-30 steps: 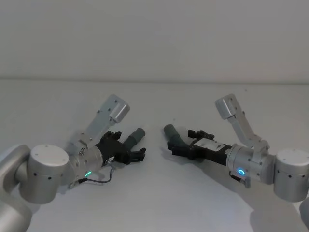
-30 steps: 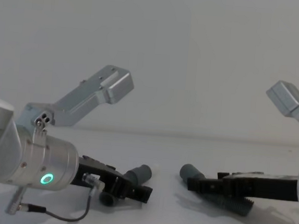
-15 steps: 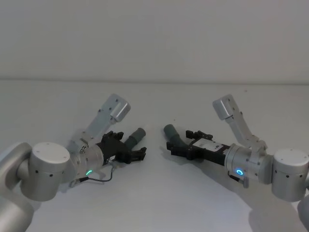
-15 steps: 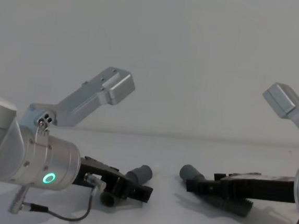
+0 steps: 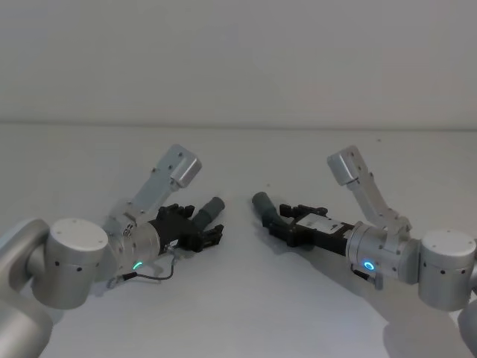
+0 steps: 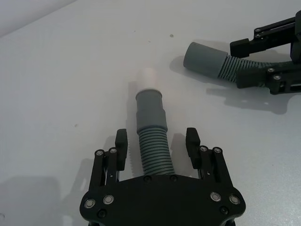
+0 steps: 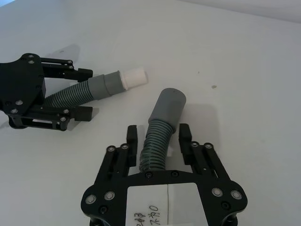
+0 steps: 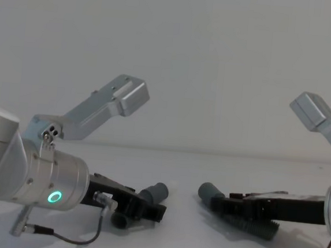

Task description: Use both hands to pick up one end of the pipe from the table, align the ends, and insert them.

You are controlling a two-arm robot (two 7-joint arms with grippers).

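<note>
The left pipe piece (image 6: 151, 141) lies on the bench (image 5: 238, 298), its cuff (image 6: 150, 110) ending in a white tip (image 6: 148, 77). The right pipe piece (image 7: 156, 146) lies nearby, its open cuff (image 7: 169, 106) facing that tip but apart from it. The left end effector (image 6: 156, 136) straddles its piece's ribbed part, released; the right end effector (image 7: 158, 129) does likewise, unclenched.

Left arm (image 5: 74, 261): low, reaching forward, angled inward. Left gripper (image 6: 156, 141): fingers spread apart. Right arm (image 5: 440, 265): low, mirrored, angled inward. Right gripper (image 7: 158, 136): fingers spread apart.
</note>
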